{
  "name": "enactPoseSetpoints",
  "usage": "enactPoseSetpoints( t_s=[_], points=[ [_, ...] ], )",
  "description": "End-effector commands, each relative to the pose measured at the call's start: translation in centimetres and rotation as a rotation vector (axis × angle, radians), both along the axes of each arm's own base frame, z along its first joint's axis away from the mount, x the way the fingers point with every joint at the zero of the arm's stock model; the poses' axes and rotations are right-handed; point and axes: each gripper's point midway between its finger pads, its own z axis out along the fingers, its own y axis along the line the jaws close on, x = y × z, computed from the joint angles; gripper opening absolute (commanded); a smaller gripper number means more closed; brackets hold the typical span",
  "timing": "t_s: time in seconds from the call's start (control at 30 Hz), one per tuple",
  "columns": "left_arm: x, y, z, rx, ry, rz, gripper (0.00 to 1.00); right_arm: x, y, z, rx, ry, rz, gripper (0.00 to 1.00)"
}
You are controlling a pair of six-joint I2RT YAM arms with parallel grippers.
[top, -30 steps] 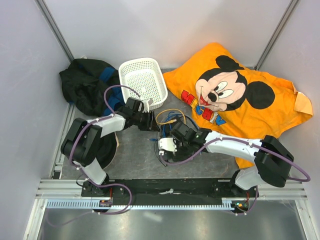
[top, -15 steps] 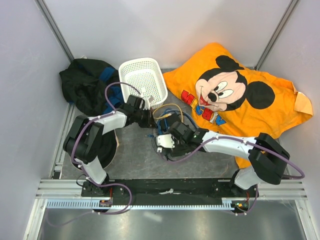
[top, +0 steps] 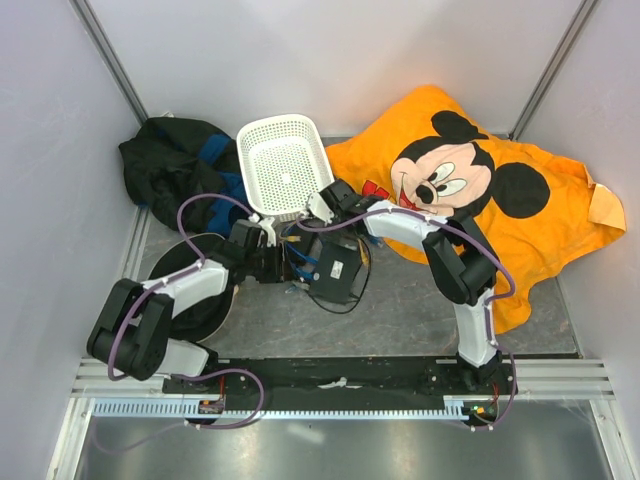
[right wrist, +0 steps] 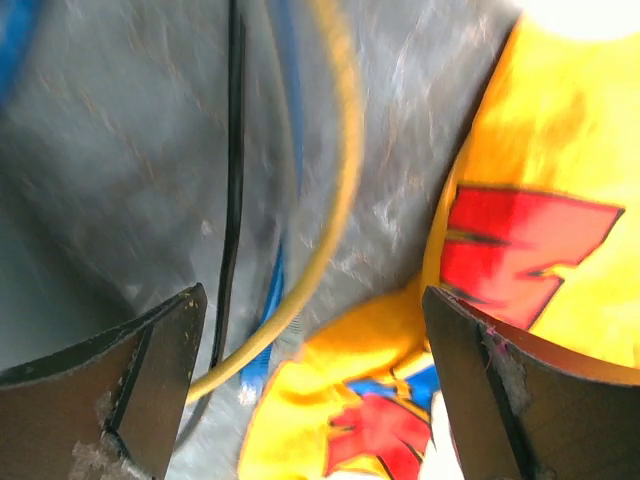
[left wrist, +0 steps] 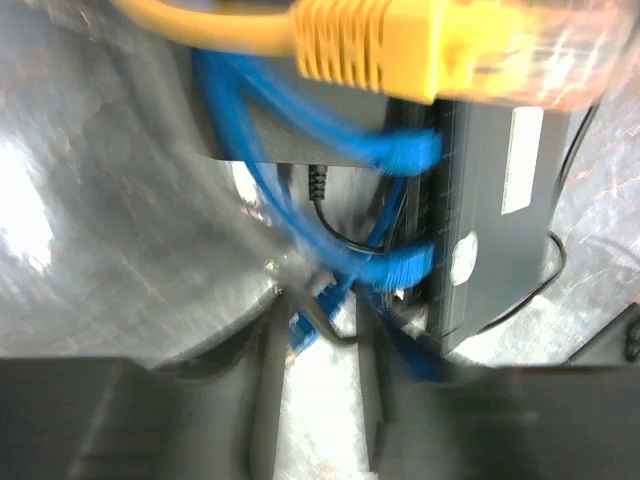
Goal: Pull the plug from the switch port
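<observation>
Two wrist views show small things that the top view does not; the left wrist view is blurry, but it shows the yellow plug [left wrist: 385, 45] up close on its yellow wire, with its clear tip showing; below it lies the black box [left wrist: 495, 230]. The switch port [left wrist: 437, 200] edge of that box has blue wires [left wrist: 400, 150] stuck in it; a white label [left wrist: 520, 160] sits on top. The left claw [left wrist: 320, 330] is narrow; a bit of blue wire runs between its fingers, loose in the gap. The right wrist view shows the right claw [right wrist: 312, 300] wide, over the yellow wire [right wrist: 335, 180] and the edge of the orange shirt [right wrist: 540, 150].

Only the top view shows the white basket [top: 250, 160]; its holey floor shows all over.

Half a second ago the right claw was by the box; now it is by the basket's corner; the left claw has come down next to the box on the grey worktop [top: 400, 310].
</observation>
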Motion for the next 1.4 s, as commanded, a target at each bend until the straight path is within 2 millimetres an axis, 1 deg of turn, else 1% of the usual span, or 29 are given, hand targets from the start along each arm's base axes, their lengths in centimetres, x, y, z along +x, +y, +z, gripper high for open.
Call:
enactPoseSetpoints(
  t_s=[0.0, 0.03, 0.07, 0.13, 0.17, 0.2, 0.23, 0.27, 0.3, 0.37, 0.4, 0.47, 0.5, 0.53, 0.57, 0.6, 0.63, 0.7, 0.77, 0.93, 0.97, 1.0, 1.07, 1.1, 1.13, 1.17, 1.3, 1.33, 1.37],
  points=[
    [-2.0, -0.8, 1.1, -0.078, 0.027, -0.027, 0.52, -0.3, 3.1, 1.3, 0.153, -0.004, -0.038, 0.98],
    [-1.9, -0.9, 1.8, -0.087, 0.016, -0.025, 0.56, -0.7, 2.6, 1.3, 0.148, -0.001, -0.046, 0.98],
    [-1.6, -0.9, 2.8, -0.1, -0.004, -0.024, 0.57, -0.6, 2.1, 3.0, 0.184, -0.02, -0.062, 0.98],
    [-1.2, -0.8, 4.6, -0.11, 0.0, -0.029, 0.61, -1.3, 1.0, 4.3, 0.214, -0.003, -0.082, 0.98],
    [-1.2, -0.8, 5.1, -0.101, -0.009, -0.047, 0.62, -1.6, 1.0, 6.5, 0.267, -0.02, -0.089, 0.98],
    [-1.2, -0.8, 6.3, -0.095, -0.007, -0.062, 0.63, -1.9, 0.7, 7.5, 0.286, -0.024, -0.098, 0.98],
    [-1.3, -0.8, 6.8, -0.089, -0.013, -0.076, 0.64, -2.4, 0.3, 8.5, 0.301, -0.022, -0.111, 0.98],
    [-1.4, -0.7, 7.1, -0.078, -0.013, -0.087, 0.65, -3.0, 0.5, 10.6, 0.38, -0.026, -0.145, 0.98],
    [-1.3, -0.6, 8.0, -0.08, -0.03, -0.088, 0.66, -3.7, 0.8, 11.6, 0.426, -0.006, -0.149, 0.98],
    [-1.3, -0.4, 8.7, -0.072, -0.062, -0.095, 0.67, -5.7, 1.1, 13.9, 0.521, 0.046, -0.172, 0.98],
    [-1.2, -0.2, 9.1, -0.07, -0.093, -0.086, 0.67, -8.1, 2.6, 13.7, 0.618, 0.173, -0.168, 0.98],
    [-0.4, -0.2, 9.4, -0.072, -0.14, -0.066, 0.67, -11.2, 3.5, 13.0, 0.684, 0.324, -0.155, 0.98],
    [-0.1, -0.3, 9.4, -0.075, -0.149, -0.066, 0.67, -13.2, 4.8, 12.7, 0.746, 0.447, -0.164, 0.98],
    [0.3, -0.5, 9.0, -0.075, -0.143, -0.066, 0.67, -14.8, 5.0, 11.5, 0.754, 0.541, -0.186, 0.97],
    [0.5, -0.6, 8.8, -0.076, -0.137, -0.065, 0.66, -15.6, 5.4, 10.3, 0.76, 0.612, -0.204, 0.97],
    [0.8, -0.8, 8.8, -0.081, -0.133, -0.069, 0.66, -16.2, 6.6, 10.3, 0.833, 0.687, -0.212, 0.96],
    [1.1, -1.0, 8.3, -0.081, -0.125, -0.081, 0.64, -17.1, 6.2, 8.5, 0.853, 0.755, -0.306, 0.96],
    [1.8, -1.3, 8.0, -0.082, -0.152, -0.087, 0.63, -16.8, 6.4, 7.3, 0.889, 0.772, -0.345, 0.96],
    [2.5, -0.7, 6.9, -0.045, -0.148, -0.054, 0.63, -17.0, 5.8, 5.4, 0.874, 0.814, -0.418, 0.98],
    [1.8, -0.1, 4.8, -0.047, -0.094, -0.021, 0.61, -15.0, 5.1, 3.5, 0.875, 0.841, -0.529, 0.98],
    [1.6, 0.0, 4.5, -0.053, -0.08, -0.011, 0.62, -14.6, 4.7, 2.6, 0.861, 0.841, -0.578, 0.98],
    [1.3, 0.2, 3.7, -0.058, -0.058, 0.002, 0.63, -14.3, 4.6, 2.3, 0.859, 0.845, -0.597, 0.98],
    [1.0, 0.2, 3.1, -0.076, -0.033, 0.02, 0.63, -13.8, 4.2, 1.3, 0.851, 0.857, -0.638, 0.98],
    [0.6, 0.4, 2.5, -0.077, -0.017, 0.024, 0.61, -13.6, 4.0, 0.9, 0.844, 0.85, -0.656, 0.98],
    [0.7, 0.3, 2.5, -0.087, -0.023, 0.026, 0.57, -13.3, 3.9, 0.6, 0.837, 0.843, -0.665, 0.98],
    [0.6, 0.3, 2.4, -0.091, -0.023, 0.026, 0.55, -13.2, 3.7, -0.1, 0.819, 0.84, -0.684, 0.98],
    [0.3, 0.4, 1.8, -0.099, -0.018, 0.037, 0.48, -12.2, 4.3, -0.7, 0.818, 0.842, -0.67, 0.98],
    [0.3, 0.4, 1.7, -0.1, -0.021, 0.036, 0.46, -11.0, 4.8, -0.1, 0.837, 0.813, -0.638, 0.98],
    [0.4, 0.3, 1.7, -0.105, -0.028, 0.029, 0.44, -10.4, 5.0, -0.3, 0.835, 0.804, -0.632, 0.98]
  ],
)
